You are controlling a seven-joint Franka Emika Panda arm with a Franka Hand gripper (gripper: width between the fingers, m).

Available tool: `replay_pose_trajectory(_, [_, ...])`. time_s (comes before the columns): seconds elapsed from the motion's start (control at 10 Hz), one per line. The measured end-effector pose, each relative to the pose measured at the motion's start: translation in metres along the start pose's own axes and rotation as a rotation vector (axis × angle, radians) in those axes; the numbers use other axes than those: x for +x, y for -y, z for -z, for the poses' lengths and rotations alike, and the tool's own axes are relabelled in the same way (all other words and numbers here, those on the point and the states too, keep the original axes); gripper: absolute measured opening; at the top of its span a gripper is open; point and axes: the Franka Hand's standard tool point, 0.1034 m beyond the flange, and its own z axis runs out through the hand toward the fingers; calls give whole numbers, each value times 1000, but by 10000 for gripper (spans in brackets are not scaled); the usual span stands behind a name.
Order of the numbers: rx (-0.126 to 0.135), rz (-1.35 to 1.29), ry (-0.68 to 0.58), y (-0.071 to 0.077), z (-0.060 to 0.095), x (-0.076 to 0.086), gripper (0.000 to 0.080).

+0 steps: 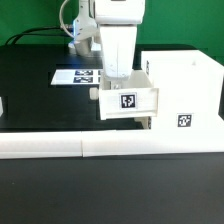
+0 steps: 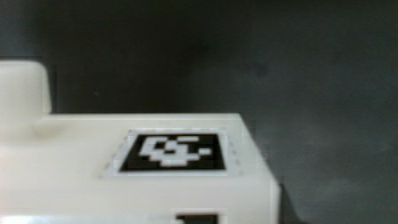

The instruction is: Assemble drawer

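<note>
A small white drawer box (image 1: pixel 128 100) with a black marker tag on its front sticks out above the black table, from the open side of the larger white drawer housing (image 1: pixel 180 88), which also carries a tag. My gripper (image 1: pixel 118 76) reaches straight down into the open box. Its fingers, mostly hidden by the box and the hand, are nearly shut. In the wrist view a white tagged face of the box (image 2: pixel 178 150) fills the lower part, very close; no fingertip shows.
The marker board (image 1: pixel 78 75) lies flat behind the arm. A long white rail (image 1: pixel 90 148) runs along the table's front edge. A small white part (image 1: pixel 2 105) sits at the exterior view's left edge. The black table (image 2: pixel 267 50) shows beyond the box.
</note>
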Motion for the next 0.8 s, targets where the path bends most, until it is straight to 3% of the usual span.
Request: replay_pose_trajectory(0.8, [15, 29, 12, -1, 0, -3, 42])
